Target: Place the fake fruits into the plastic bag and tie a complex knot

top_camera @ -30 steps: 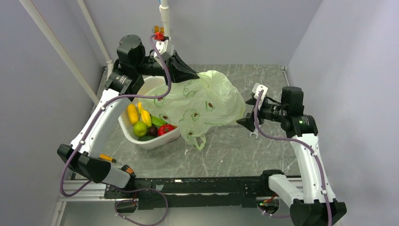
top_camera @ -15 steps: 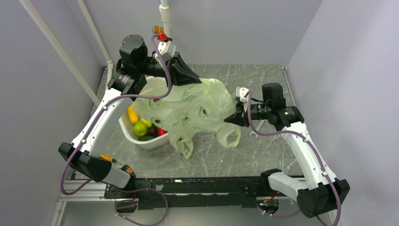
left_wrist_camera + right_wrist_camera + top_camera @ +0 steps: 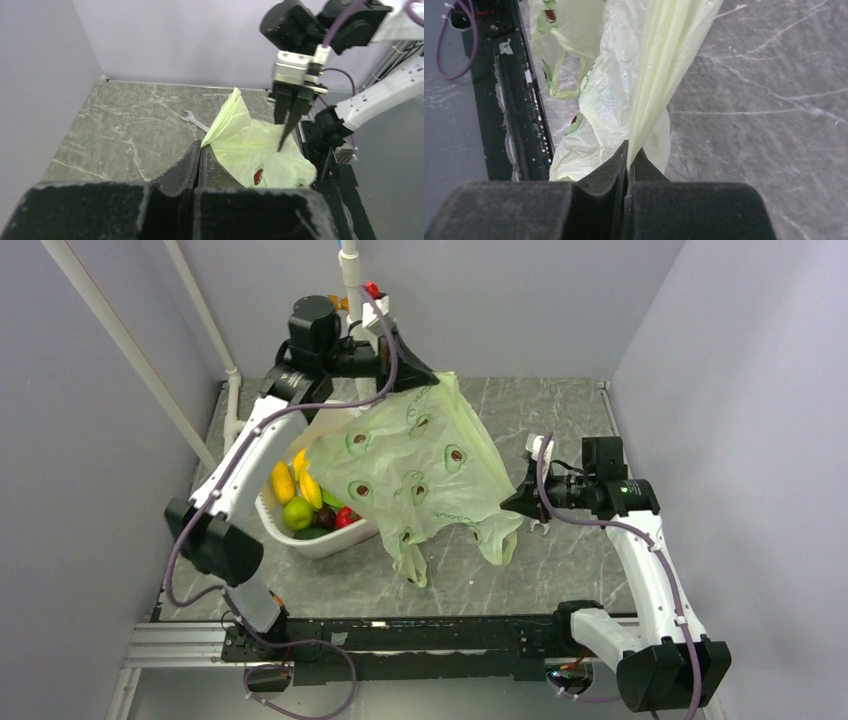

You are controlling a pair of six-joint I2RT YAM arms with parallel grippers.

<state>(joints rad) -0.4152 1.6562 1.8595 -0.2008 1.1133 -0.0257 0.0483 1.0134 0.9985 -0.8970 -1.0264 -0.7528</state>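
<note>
The pale-green plastic bag hangs stretched in the air between both arms. My left gripper is shut on its upper corner, high at the back; the wrist view shows the plastic bag pinched at the tips of my left gripper. My right gripper is shut on the bag's right edge, and the bag runs taut from my right gripper. The handle loops dangle below. The fake fruits, yellow, green and red, lie in the white basin, partly hidden by the bag.
A small metal wrench lies on the marble tabletop under my right gripper, also seen as the wrench in the left wrist view. A white pole stands at the back behind the left arm.
My right gripper closed on the bag's right edge. The left arm moved toward the back, holding up the bag's top corner so the bag hangs spread out.
</note>
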